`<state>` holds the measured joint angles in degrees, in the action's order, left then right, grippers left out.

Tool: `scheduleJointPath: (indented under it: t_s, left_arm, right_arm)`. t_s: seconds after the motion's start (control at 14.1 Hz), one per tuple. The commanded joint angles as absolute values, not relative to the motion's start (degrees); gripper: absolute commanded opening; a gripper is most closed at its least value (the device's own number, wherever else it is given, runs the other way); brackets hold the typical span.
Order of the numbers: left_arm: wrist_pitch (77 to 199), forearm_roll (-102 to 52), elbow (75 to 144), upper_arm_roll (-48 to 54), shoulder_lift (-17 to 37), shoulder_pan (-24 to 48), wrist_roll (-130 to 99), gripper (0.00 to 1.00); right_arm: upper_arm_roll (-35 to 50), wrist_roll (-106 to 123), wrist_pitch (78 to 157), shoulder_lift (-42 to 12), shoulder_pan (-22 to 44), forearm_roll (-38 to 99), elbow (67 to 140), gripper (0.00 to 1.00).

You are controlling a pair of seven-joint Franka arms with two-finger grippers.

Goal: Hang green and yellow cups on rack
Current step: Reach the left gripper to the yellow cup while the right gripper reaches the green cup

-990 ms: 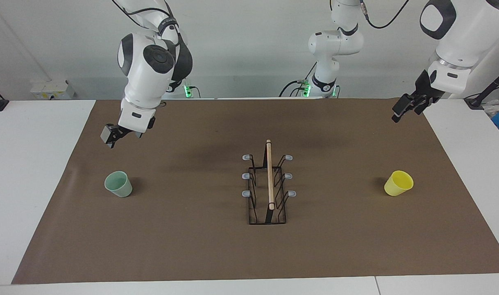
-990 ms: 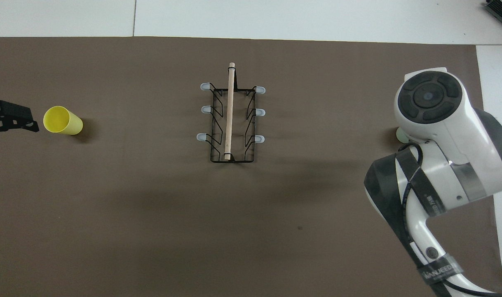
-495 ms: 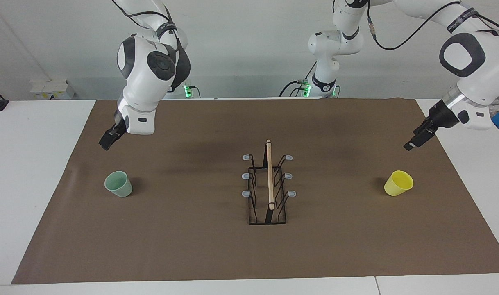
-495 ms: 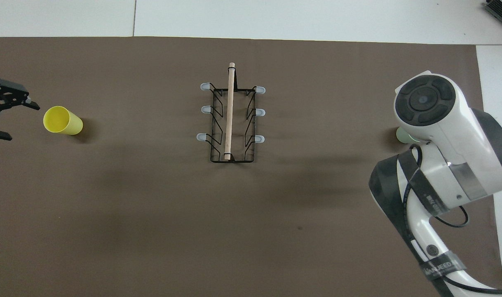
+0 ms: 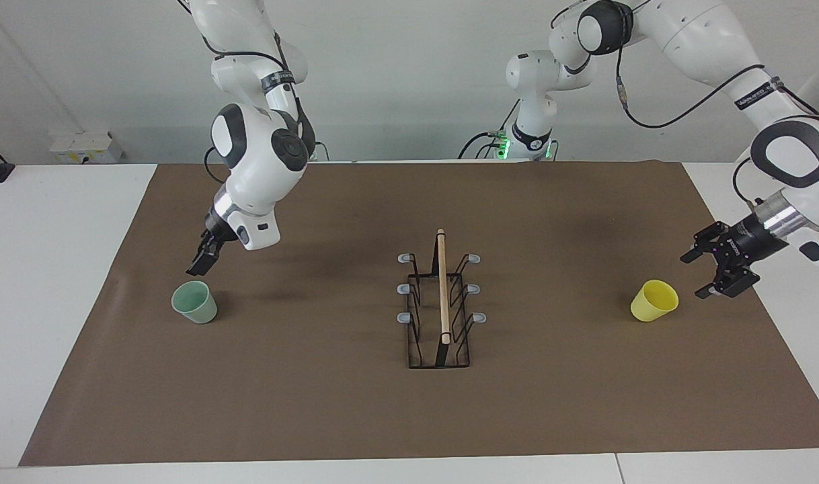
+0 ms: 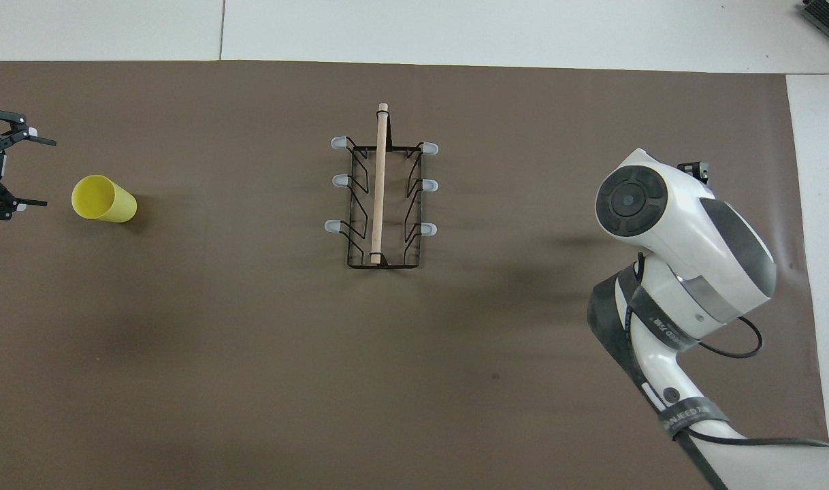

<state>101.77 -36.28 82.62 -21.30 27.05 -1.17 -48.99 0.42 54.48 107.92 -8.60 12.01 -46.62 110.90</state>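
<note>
While both cups remain on the brown mat [image 5: 356, 417], each arm has dropped and swung toward its own cup over the last second; right gripper [image 5: 201, 261] has come down from well above the mat to hang just over the green cup [image 5: 194, 302], on the side nearer the robots, not yet touching; seen nearly edge-on, so the facing view does not settle its fingers, though they appear spread and it carries nothing; in the overhead view the right arm's wrist hides that cup entirely; left gripper [image 5: 713, 271] has lowered from high at the mat's corner to hang well higher than the yellow cup [image 5: 653, 300], just beside it toward the left arm's end of the table, jaws wide apart and turned toward the cup, nothing between them; yellow cup tilted, mouth toward that gripper; rack [image 5: 440, 302] stands at mid-mat, well apart from both cups, wooden rod [image 5: 442, 286] along its top, all six grey-tipped prongs bare; judgement: approach nearly done on both sides, grasping is next, hanging not yet begun; the tilted yellow cup may roll or skid if nudged before the fingers close.
</note>
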Motion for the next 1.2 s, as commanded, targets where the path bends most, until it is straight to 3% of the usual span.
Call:
scheduleJointPath:
  t_s: [0.0, 0.42, 0.78, 1.13]
  left_arm:
    - [103.4, -41.4, 80.1, -21.7, 31.6, -4.5, -53.3, 1.0]
    - [107.0, -51.2, 84.2, -21.9, 36.3, -8.3, -59.1, 1.0]
    - [109.6, -55.4, 94.6, -21.9, 33.9, -5.5, -62.1, 1.0]
    - [109.6, -60.5, 99.7, -21.8, 31.8, -4.7, -60.9, 1.0]
  right_arm:
    - [0.8, 54.8, 109.7, -11.2, 11.2, -49.8, 111.3, 1.0]
    - [0.8, 44.7, 111.3, -15.7, 12.9, -53.2, 112.7, 1.0]
    - [0.8, 40.9, 114.1, -20.4, 13.8, -59.0, 112.7, 1.0]
    - [0.8, 40.9, 114.2, -23.4, 14.1, -70.2, 114.5, 1.0]
